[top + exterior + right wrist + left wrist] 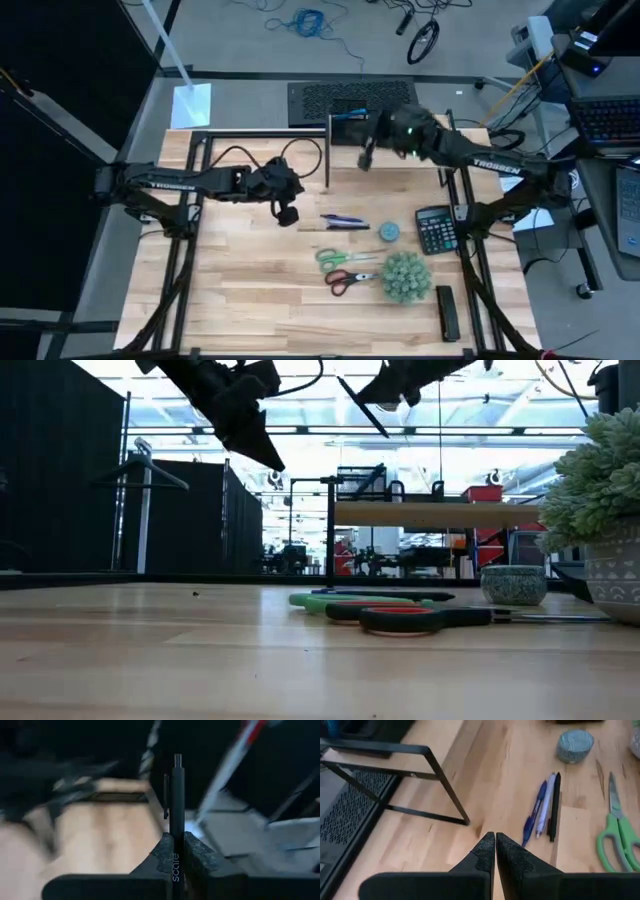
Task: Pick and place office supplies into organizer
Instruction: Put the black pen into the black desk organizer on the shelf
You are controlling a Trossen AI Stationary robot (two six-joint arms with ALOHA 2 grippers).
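You're in a robotics lab: past your shut left gripper [495, 851], black curtain partitions [60, 480], ceiling strip lights, loose blue cable [308, 20].

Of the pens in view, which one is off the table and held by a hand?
The dark pen clamped upright in the right hand, raised near the organizer. The other pens, two blue and one dark, lie side by side on the table.

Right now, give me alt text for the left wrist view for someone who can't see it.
The left gripper, fingers shut and empty, hangs over the wooden table near three pens lying side by side. Beyond them sits a round blue-grey pot, and to their right lie green-handled scissors, with a black metal frame to one side.
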